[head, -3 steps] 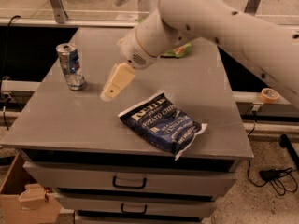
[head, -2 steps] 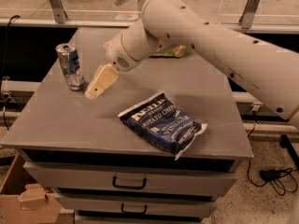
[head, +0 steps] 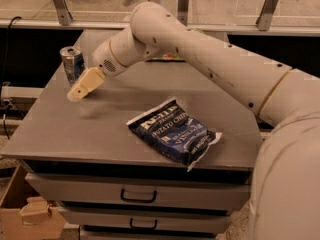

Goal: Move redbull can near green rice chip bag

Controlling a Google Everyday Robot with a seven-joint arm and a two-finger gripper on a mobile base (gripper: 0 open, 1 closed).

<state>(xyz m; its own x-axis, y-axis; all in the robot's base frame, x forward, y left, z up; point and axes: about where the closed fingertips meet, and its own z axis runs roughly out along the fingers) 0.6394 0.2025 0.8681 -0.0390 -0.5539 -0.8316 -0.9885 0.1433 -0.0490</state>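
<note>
Toward the upper left of the frame, the redbull can (head: 72,64) stands upright on the grey counter (head: 100,134), close to its left edge and back corner. The gripper (head: 76,94) hangs just below and slightly right of the can, its tan tip angled down to the left and raised above the counter surface, where a faint shadow lies beneath it. It is very near the can's base but does not appear to touch it. Seen side-on, the jaws merge into one tan wedge, so I cannot tell whether they are parted or closed; nothing is visibly held in them.

The white arm (head: 200,49) sweeps in from the right edge of the frame, crossing over the back of the counter. Under it, at the upper centre, a thin strip of light green shows, probably the green rice chip bag (head: 167,58); most of it is hidden by the arm. It lies at the far edge of the counter, well apart from the can.

Lower centre-right, a dark blue potato chip bag (head: 172,134) with white lettering lies flat and skewed near the front edge. Below the counter are drawers (head: 137,194) with dark handles, and a cardboard box (head: 20,219) sits in the lower left corner.
</note>
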